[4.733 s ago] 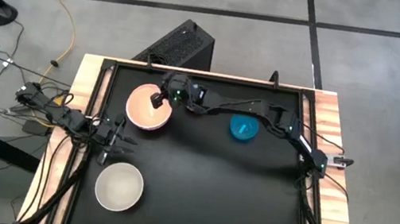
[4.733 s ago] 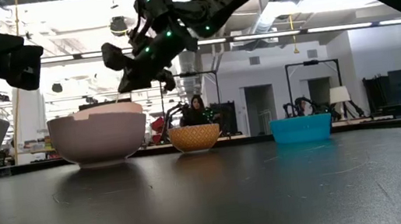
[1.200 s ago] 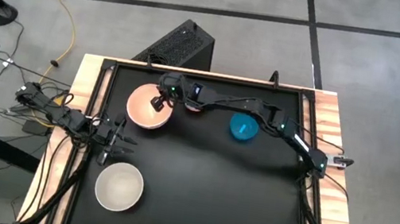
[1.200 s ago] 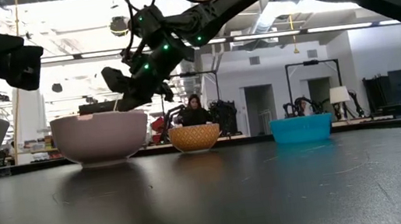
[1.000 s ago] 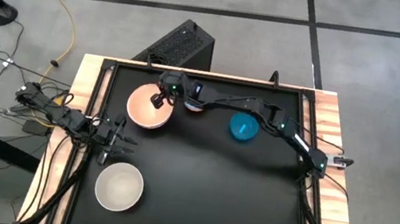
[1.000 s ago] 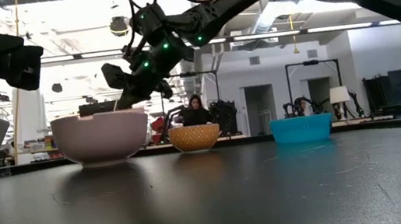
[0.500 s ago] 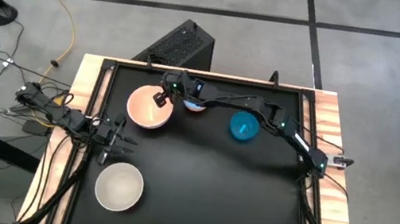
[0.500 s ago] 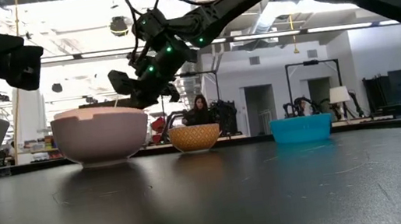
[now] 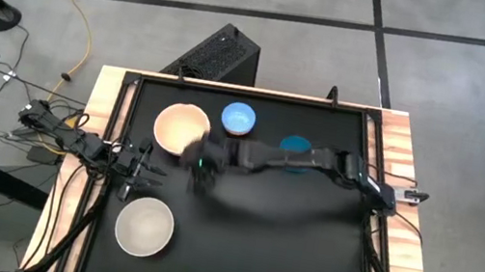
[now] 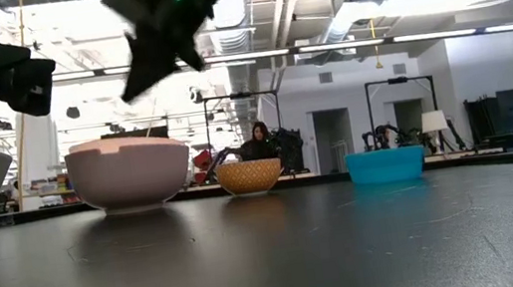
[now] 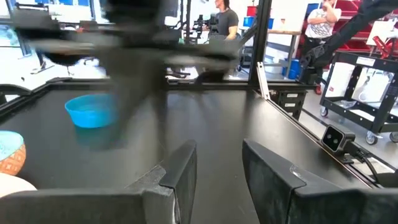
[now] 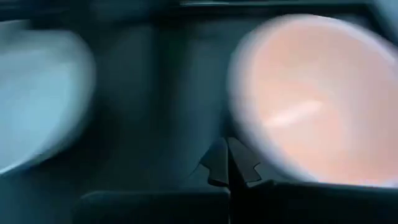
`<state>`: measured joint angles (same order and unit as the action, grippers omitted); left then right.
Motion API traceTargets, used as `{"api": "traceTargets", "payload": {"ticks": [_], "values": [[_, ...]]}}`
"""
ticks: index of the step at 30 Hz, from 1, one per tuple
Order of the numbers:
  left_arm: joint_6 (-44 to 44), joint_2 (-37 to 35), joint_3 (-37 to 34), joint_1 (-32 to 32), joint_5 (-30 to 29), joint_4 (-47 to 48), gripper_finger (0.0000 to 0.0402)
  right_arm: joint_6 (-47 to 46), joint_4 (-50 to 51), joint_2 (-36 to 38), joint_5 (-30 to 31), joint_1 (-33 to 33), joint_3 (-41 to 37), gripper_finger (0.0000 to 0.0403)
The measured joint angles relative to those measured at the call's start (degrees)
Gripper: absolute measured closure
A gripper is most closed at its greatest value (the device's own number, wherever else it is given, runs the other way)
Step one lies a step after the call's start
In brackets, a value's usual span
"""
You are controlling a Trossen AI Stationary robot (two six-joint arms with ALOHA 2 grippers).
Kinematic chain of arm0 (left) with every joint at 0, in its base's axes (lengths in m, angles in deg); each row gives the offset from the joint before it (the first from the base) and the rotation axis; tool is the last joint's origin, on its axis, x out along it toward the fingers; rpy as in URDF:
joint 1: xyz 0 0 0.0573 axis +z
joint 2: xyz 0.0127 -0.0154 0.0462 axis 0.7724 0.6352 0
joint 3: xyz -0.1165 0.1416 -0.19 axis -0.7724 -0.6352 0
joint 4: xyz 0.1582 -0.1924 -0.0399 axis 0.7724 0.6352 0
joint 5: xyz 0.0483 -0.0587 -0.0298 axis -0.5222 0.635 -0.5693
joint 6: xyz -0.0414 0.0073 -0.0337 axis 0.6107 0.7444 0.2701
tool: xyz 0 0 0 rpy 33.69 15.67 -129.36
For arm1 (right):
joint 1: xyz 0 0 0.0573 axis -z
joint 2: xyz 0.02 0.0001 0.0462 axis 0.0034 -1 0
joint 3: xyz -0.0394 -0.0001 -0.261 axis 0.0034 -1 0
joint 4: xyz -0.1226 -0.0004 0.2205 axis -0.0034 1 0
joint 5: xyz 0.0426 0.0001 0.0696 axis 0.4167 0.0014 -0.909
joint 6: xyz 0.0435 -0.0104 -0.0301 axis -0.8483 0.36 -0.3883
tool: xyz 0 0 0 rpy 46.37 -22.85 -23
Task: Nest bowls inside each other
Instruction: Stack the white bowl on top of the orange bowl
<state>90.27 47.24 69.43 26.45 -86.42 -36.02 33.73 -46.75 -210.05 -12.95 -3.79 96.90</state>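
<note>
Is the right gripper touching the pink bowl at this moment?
Apart. The high view shows the right gripper over bare tabletop, with dark table between it and the pink bowl; the low view shows it raised above the rim.

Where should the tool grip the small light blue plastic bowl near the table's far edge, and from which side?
Probably the thin rim of the small light blue plastic bowl, from straight above: it sits upright, mouth open, so one finger can go inside. Take the side away from the pink bowl.
</note>
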Motion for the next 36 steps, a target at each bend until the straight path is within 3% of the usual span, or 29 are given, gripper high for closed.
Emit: {"api": "traceTargets", "payload": {"ticks": [4,9,15,25,36], "values": [[0.0,0.0,0.0,0.0,0.0,0.0,0.0284,5.0,0.1,-0.8,-4.8,-6.9,0.0,0.0401],[0.0,0.0,0.0,0.0,0.0,0.0,0.0284,14.0,-2.2,-1.1,-4.6,-12.7,-0.1,0.0392],[0.0,0.0,0.0,0.0,0.0,0.0,0.0284,22.5,-7.0,-1.5,-4.1,-16.7,-0.1,0.032],[0.0,0.3,0.1,0.0,0.0,0.2,0.0284,36.9,-13.6,-8.7,-5.0,-17.8,0.5,0.0208],[-0.1,1.0,0.1,0.0,-0.1,0.2,0.0284,39.2,-18.4,-9.8,-9.1,-15.5,0.9,0.0193]]}}
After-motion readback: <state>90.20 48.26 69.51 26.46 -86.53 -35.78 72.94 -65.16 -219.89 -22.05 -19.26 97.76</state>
